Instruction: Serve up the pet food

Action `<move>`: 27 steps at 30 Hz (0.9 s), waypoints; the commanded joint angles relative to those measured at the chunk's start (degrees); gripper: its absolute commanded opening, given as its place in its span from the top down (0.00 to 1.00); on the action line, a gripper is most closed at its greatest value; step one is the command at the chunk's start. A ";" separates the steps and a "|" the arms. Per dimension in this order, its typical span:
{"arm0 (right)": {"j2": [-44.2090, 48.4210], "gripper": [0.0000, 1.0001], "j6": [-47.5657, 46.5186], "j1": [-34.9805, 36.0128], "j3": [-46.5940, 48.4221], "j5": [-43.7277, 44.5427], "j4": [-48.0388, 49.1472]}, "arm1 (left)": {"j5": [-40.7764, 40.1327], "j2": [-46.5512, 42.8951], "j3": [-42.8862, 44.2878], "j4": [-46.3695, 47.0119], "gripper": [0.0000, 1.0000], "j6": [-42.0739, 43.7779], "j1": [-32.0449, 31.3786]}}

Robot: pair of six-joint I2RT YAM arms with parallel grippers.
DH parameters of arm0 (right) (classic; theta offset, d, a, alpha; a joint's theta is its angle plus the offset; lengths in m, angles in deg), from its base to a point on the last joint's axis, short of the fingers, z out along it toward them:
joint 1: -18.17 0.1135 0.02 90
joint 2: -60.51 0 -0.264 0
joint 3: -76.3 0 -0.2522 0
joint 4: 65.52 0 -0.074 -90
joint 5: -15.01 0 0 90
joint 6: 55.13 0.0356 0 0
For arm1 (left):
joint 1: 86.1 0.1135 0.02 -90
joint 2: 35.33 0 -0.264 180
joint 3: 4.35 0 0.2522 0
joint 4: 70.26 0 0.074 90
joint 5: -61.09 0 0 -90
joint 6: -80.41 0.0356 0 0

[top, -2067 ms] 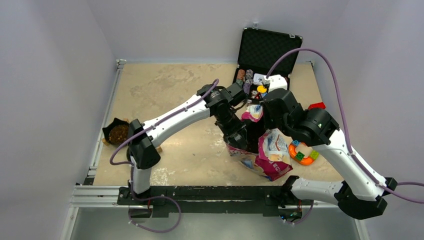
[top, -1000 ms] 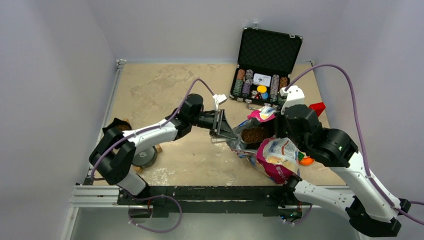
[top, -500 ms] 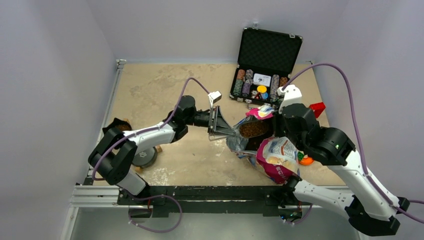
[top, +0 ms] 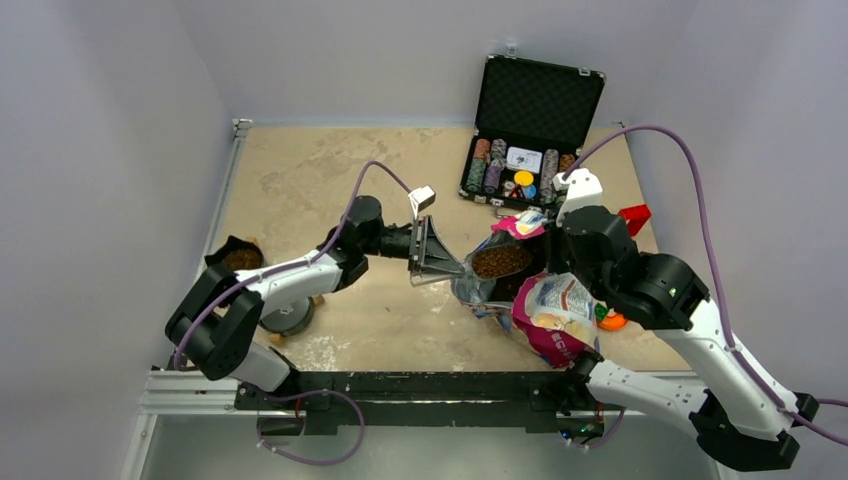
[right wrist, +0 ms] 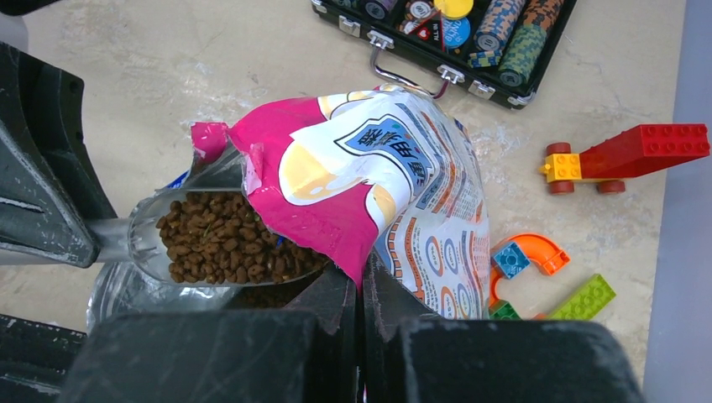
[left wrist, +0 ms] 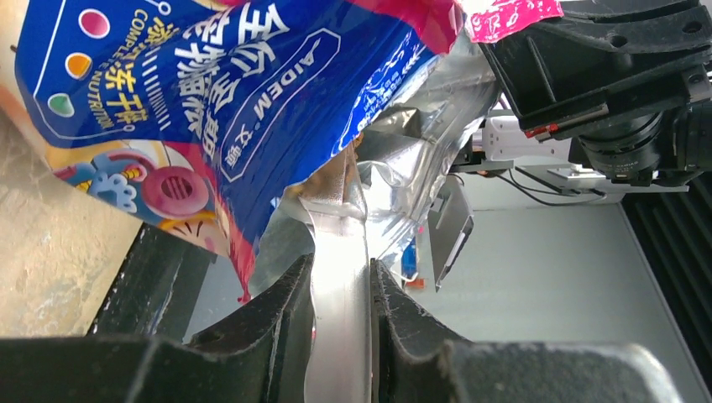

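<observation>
Left hand [left wrist: 340, 279] grips scoop [right wrist: 141, 245] holding kibble [right wrist: 227, 243]; right hand [right wrist: 359, 287] apparently pinches bag [right wrist: 403, 176].

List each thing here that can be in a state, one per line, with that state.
bag: open at the top
scoop: full of pet food, at the bag's mouth
bowl: holds pet food
poker case: lid up
left claw: shut on the scoop's handle
right claw: shut on the bag's rim

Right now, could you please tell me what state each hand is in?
Left hand: closed on the scoop handle.
Right hand: closed on the bag edge.
</observation>
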State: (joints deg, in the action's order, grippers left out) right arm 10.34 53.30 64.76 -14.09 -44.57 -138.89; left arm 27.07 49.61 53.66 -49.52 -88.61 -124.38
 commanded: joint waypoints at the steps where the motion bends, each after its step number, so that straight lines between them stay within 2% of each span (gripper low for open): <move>1: 0.73 1.00 0.73 0.43 4.54 0.52 8.95 | 1.34 -4.03 -1.41 0.88 1.00 0.52 1.85; 3: 1.32 1.00 0.92 0.43 4.11 0.53 9.15 | 1.55 -5.73 -2.93 -3.45 1.00 3.82 2.16; 5: 1.37 1.00 1.08 0.43 3.95 0.08 8.96 | 2.92 -3.47 -3.15 2.80 1.00 -0.74 2.14; 7: 1.07 1.00 1.26 0.43 4.42 0.05 8.22 | 2.25 -5.85 -6.30 8.60 1.00 -6.28 2.57; 8: 1.11 1.00 1.53 0.43 4.45 0.50 8.05 | 0.62 -10.69 -7.29 -1.31 1.00 -1.84 3.13; 10: 1.40 1.00 1.65 0.43 4.00 0.83 8.67 | -2.00 -12.73 -2.75 -20.98 1.00 10.23 3.14; 11: 1.39 1.00 1.71 0.43 3.79 0.62 9.03 | -0.97 -9.64 0.94 -22.17 1.00 11.01 3.09; 13: 0.80 1.00 1.69 0.43 3.93 -0.36 9.29 | 2.18 -4.25 4.73 -13.14 1.00 3.90 2.96; 14: 0.37 1.00 1.65 0.43 4.24 -0.73 9.02 | 2.54 -5.14 3.76 -10.45 1.00 1.84 3.05; 15: 0.12 1.00 1.53 0.43 4.65 -0.65 8.81 | 2.11 -7.89 1.87 -11.90 1.00 2.66 3.42; 17: 0.78 1.00 1.62 0.45 4.57 0.51 8.91 | 1.05 -12.71 -0.53 -21.62 1.00 9.06 4.55; 18: 1.23 1.00 1.62 0.44 4.09 0.65 9.32 | 1.20 -12.14 -0.89 -21.70 1.00 9.49 4.64; 21: 1.27 1.00 1.65 0.43 4.00 -0.38 8.76 | 2.37 -5.84 0.91 -8.45 1.00 1.14 3.88; 27: 1.51 1.00 1.79 0.43 3.64 0.01 8.83 | 3.83 -7.24 -0.15 -6.73 1.00 0.47 3.74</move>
State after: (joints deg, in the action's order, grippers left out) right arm 10.01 54.18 64.76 -13.89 -44.73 -138.91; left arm 29.15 44.15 53.33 -63.00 -86.14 -120.75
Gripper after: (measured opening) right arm 0.007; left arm 0.303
